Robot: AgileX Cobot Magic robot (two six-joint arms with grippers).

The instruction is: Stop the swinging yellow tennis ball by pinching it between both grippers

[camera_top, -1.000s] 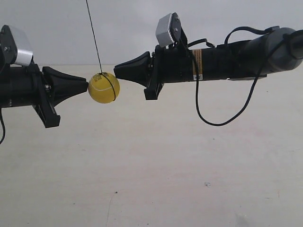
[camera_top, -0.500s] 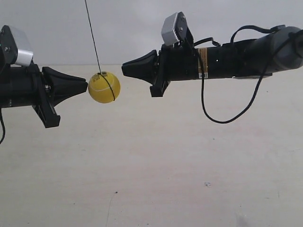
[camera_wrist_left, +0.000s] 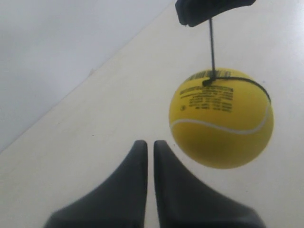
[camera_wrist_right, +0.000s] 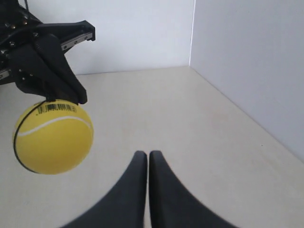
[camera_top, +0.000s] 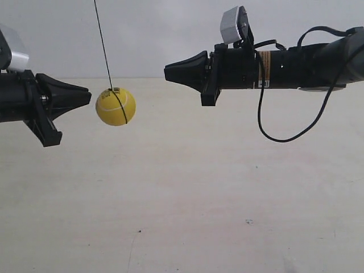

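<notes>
While it hangs on its string point(camera_top: 102, 42) in the exterior view, the yellow tennis ball point(camera_top: 116, 106) touches neither the left gripper point(camera_top: 85, 95) nor the right gripper point(camera_top: 169, 72). Left wrist view: fingers point(camera_wrist_left: 135, 190) together, ball just beside. Right wrist view: fingers point(camera_wrist_right: 164, 190) together too. We judge it light and springy; press opposite sides.

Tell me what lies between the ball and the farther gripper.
Nothing. The exterior view shows only open air between the ball and that higher gripper.

Pale beige tabletop point(camera_top: 187, 193), tiny dark specks point(camera_top: 248, 221)
</notes>
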